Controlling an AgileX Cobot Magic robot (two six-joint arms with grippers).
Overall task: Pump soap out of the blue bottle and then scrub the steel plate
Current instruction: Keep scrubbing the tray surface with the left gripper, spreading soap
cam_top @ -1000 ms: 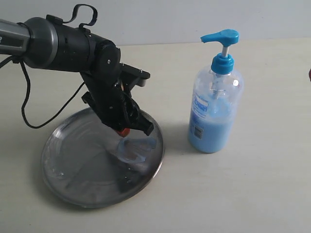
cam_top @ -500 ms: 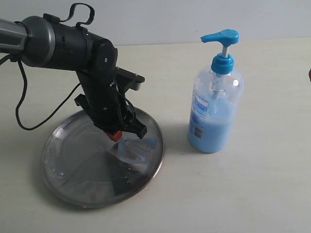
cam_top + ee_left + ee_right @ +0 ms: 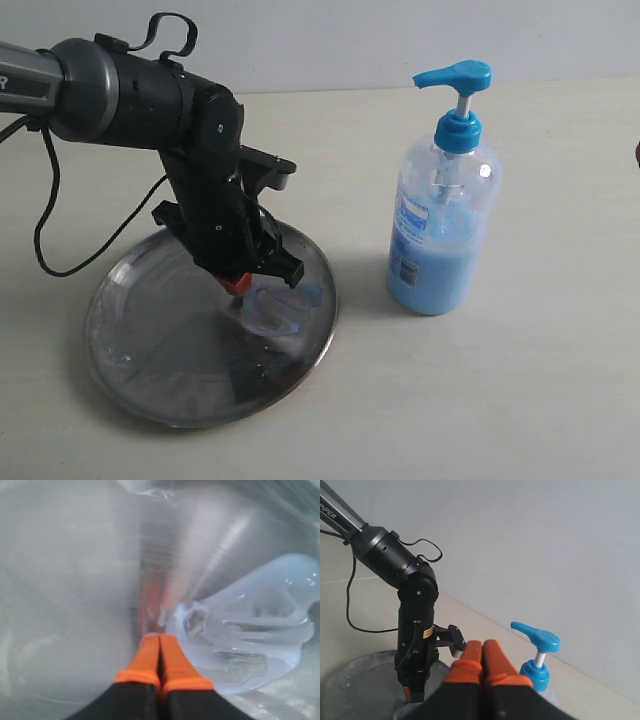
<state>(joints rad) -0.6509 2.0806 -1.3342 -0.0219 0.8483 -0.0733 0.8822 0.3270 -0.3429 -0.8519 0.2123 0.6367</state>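
Left jaws lower, nearer the soap (image 3: 280, 310).

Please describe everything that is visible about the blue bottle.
The bottle is tall and of clear plastic, with a bright blue collar and pump head; the head's white stem is raised. Its spout points toward the plate. A blue-and-white label sits on its side, and light blue liquid fills about the lower half. It stands upright on the table, right of the plate in the exterior view and apart from it. Nothing touches it; the shut right gripper is well away from it.
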